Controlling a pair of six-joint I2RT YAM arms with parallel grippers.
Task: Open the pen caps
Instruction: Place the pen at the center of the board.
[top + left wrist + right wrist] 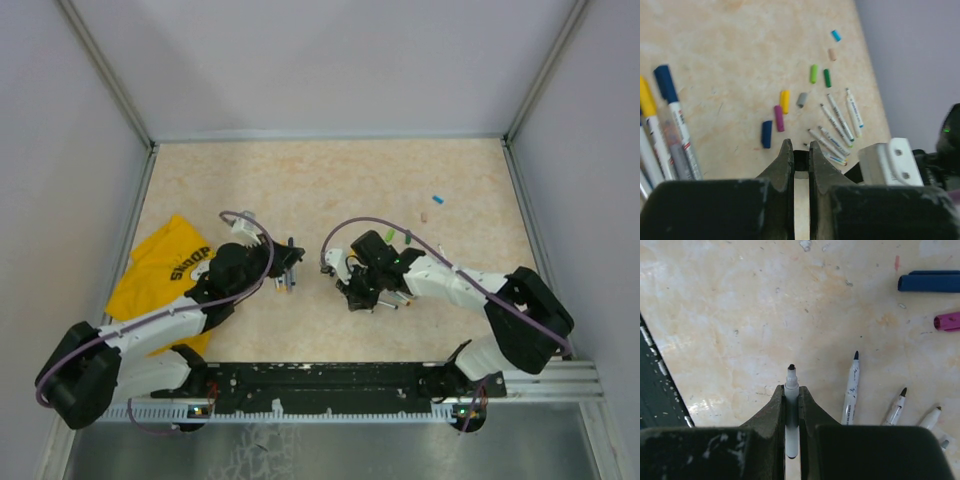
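Note:
My right gripper is shut on a white pen whose bare black tip sticks out past the fingers. My left gripper is shut on a small dark cap held deep between the jaws. In the top view the two grippers stand apart at mid-table. Loose caps lie on the table: blue, purple, yellow, grey, two green, cyan. Several uncapped pens lie beside them. Capped pens lie at the left.
A yellow cloth lies at the table's left under my left arm. Grey walls close in the table on three sides. A black rail runs along the near edge. A cyan cap lies far right.

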